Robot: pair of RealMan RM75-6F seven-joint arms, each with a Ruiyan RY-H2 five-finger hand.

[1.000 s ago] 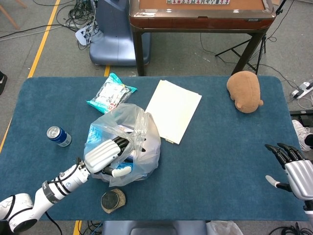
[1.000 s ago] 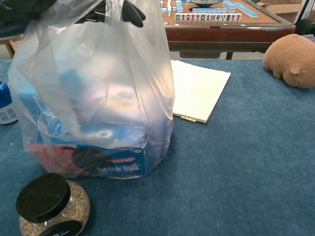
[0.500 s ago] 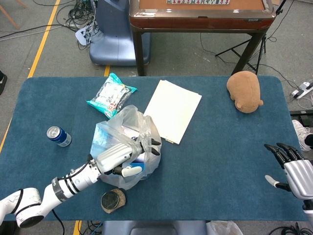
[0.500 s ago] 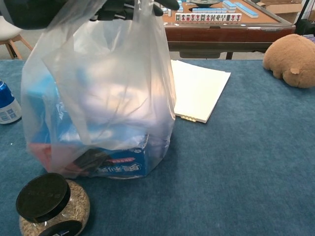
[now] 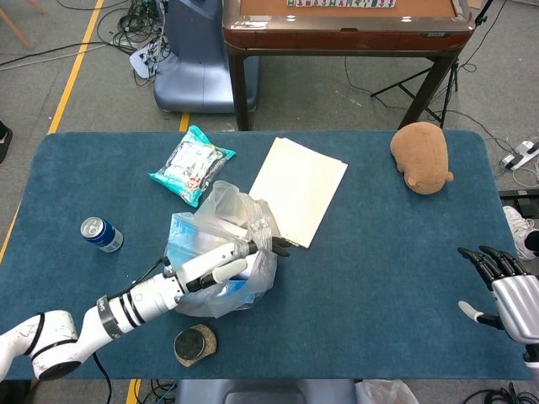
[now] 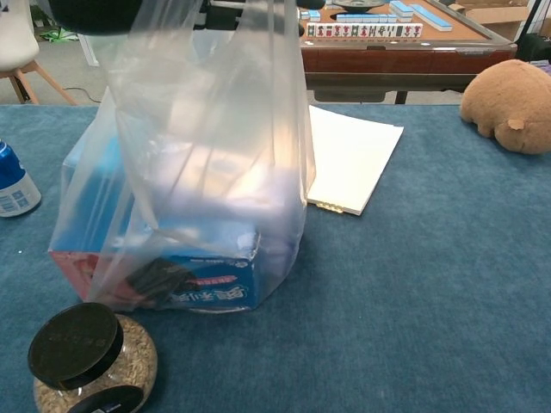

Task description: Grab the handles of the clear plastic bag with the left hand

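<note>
Left of centre on the tabletop (image 5: 396, 252), the left robot hand (image 5: 221, 268) grasps the gathered handles (image 5: 257, 240) of the clear plastic bag (image 6: 202, 172), pulling the film taut above its boxes, while the right robot hand (image 5: 505, 290) rests released, fingers apart.

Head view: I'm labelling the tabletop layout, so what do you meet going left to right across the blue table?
Soda can → snack packet → paper stack → brown plush toy → right robot hand.
</note>
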